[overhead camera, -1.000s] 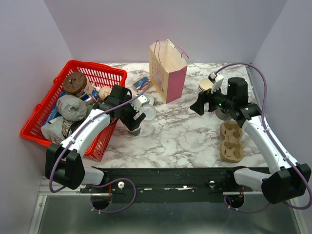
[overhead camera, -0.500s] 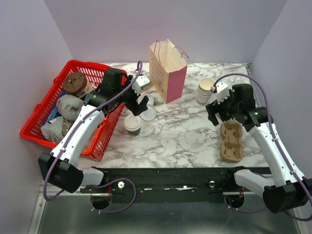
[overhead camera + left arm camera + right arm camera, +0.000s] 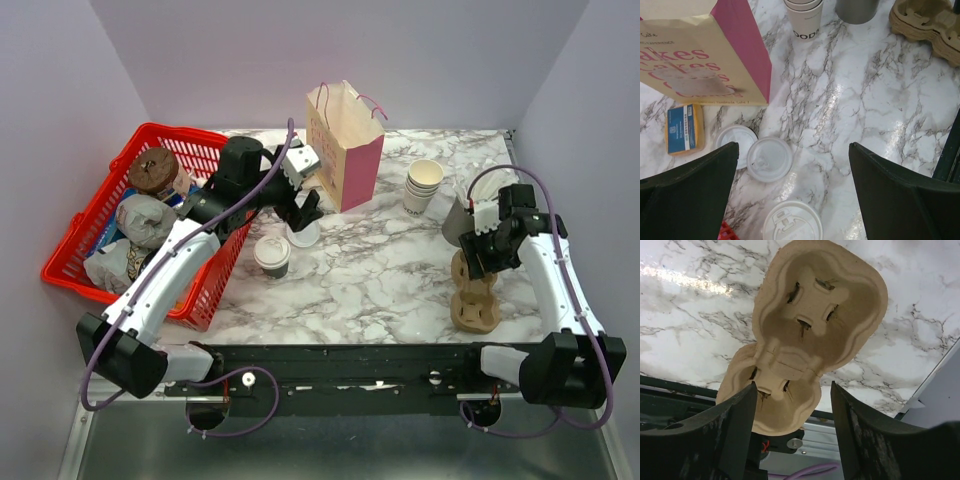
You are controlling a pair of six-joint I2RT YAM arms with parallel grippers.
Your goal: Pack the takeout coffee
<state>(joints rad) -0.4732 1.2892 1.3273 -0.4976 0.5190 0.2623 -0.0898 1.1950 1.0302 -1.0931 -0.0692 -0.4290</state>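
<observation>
Nearby, a pink paper bag [image 3: 345, 145], loose white lids [image 3: 770, 159] and a red basket [image 3: 215, 150] crowd the lidded takeout coffee [image 3: 271, 256], which stands free on the counter [image 3: 380, 270]. The left tool [image 3: 793, 150] hangs spread wide above the lids, empty, arm stretched forward. The right tool [image 3: 793, 387], jaws apart and empty, points down over the pulp cup carrier [image 3: 815, 325].

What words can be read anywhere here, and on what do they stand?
"akes" above "Cakes", pink, cut off at the edge: paper bag.
"ODA", roughly, partly hidden: stack of cups.
Blue label on the small packet: too small to read.
</observation>
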